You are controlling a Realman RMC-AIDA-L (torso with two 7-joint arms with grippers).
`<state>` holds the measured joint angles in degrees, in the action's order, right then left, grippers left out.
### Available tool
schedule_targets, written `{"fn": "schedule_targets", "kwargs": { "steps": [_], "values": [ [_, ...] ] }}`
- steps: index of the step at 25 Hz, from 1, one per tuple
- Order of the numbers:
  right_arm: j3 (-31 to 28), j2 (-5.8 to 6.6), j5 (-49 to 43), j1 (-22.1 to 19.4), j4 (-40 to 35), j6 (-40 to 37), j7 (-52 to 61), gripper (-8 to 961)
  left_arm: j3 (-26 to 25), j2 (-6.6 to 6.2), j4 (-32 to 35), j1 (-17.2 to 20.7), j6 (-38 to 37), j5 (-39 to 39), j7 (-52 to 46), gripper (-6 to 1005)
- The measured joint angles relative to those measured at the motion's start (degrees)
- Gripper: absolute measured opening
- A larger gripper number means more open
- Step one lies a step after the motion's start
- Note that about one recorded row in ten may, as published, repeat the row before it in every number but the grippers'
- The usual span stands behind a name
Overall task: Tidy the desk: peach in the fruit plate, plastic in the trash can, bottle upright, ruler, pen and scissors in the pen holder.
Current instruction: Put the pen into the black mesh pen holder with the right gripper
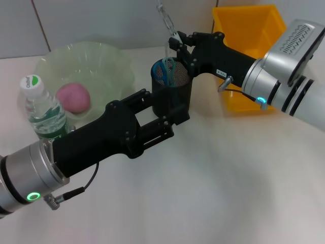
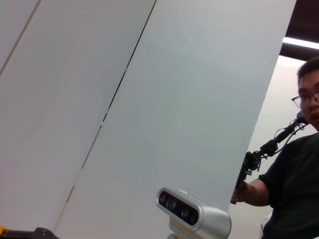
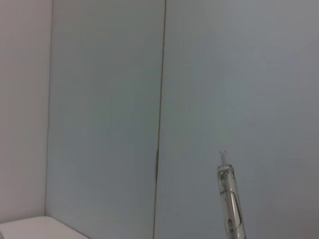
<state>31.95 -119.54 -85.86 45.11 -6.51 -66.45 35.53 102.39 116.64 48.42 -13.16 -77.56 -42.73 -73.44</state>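
While the left end effector (image 1: 163, 119) clamps the black mesh pen holder (image 1: 171, 94), the right end effector (image 1: 175, 44) pinches the slim, slippery pen (image 1: 167, 20) near its lower end above it.

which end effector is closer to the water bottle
Left. The left end effector is at the pen holder, its arm passing just in front of the water bottle. The right end effector is over the holder's far rim, farther away.
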Motion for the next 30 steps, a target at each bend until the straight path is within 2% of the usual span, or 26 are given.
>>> {"fn": "schedule_targets", "kwargs": {
  "steps": [14,19,22,23,26,27,28,30],
  "values": [
    [-0.3,-0.06,0.0,0.2,0.71,2.49,0.35,149,-0.17,-0.08,0.64,-0.56,-1.69,-0.08,-3.25,653],
    [-0.15,0.04,-0.1,0.6,0.54,2.31,1.33,150,-0.95,-1.0,2.06,0.58,-3.09,-0.17,-5.43,653],
    [0.37,0.28,-0.52,1.37,-0.25,1.88,4.01,151,-2.48,-1.14,2.11,1.48,-2.83,-1.03,-5.42,653],
    [0.84,0.34,-0.6,1.6,-0.66,1.82,4.78,151,-4.77,-0.78,2.45,1.89,-2.9,-3.19,-5.93,653],
    [3.18,0.36,-0.64,1.98,-2.09,1.76,7.19,151,-6.33,-0.18,3.34,2.01,-2.91,-5.56,-6.81,653],
    [3.98,0.34,-0.63,2.19,-2.39,1.75,8.02,152,-7.14,0.13,3.86,2.06,-2.87,-6.8,-7.3,653],
    [4.36,0.33,-0.63,2.39,-2.54,1.76,8.55,152,-8.99,0.97,4.94,2.1,-2.86,-9.59,-8.39,653],
    [4.71,0.31,-0.63,2.76,-2.64,1.93,9.05,152,-9.89,1.29,5.47,2.02,-2.95,-10.86,-9.1,652]
  ]
}}
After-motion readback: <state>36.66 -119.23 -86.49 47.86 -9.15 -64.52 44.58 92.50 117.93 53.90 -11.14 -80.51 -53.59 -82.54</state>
